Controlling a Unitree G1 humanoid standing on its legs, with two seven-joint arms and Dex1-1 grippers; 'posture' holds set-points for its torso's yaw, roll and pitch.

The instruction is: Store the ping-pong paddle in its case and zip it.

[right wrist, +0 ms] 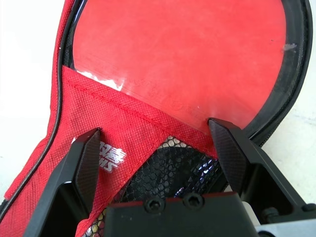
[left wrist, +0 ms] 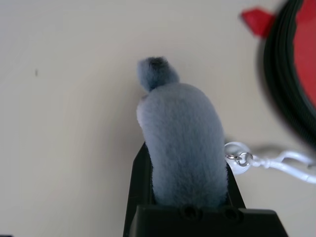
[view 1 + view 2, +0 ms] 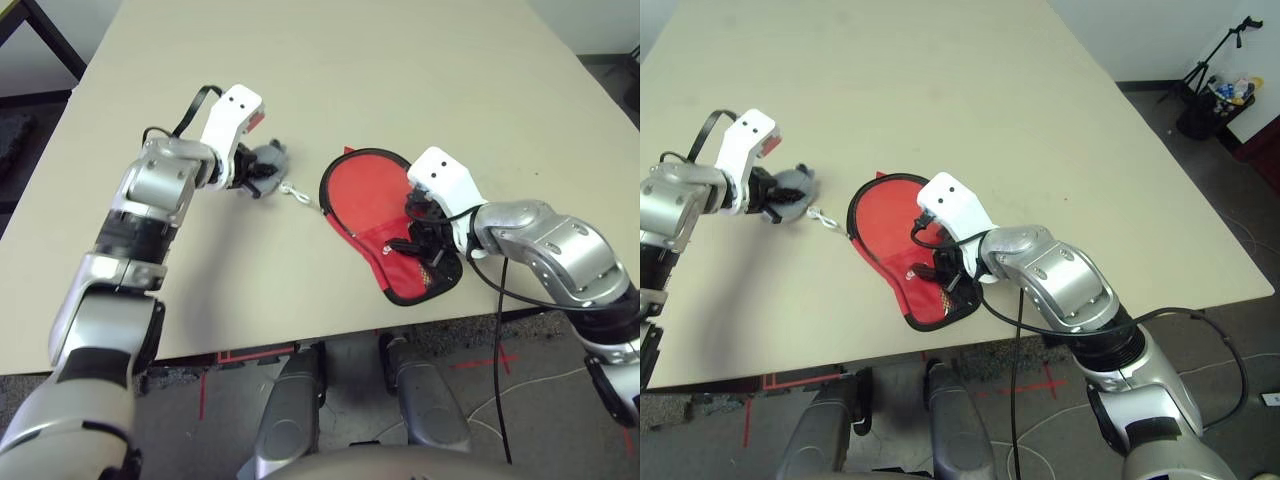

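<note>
Though unreadable, case (image 1: 123, 128) bears lettering (image 1: 111, 157).

Printed in white on the red fabric panel of the case (image 1: 123, 138), low at left in the right wrist view beside the mesh pocket (image 1: 168, 168): a short mark of slanted characters, partly cut off by a black finger, too stylised to read.

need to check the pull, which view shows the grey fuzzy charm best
The left wrist view: the grey fuzzy charm sits large between the left gripper fingers, shut on it. Both eye views show it as a small grey tuft by that gripper.
</note>
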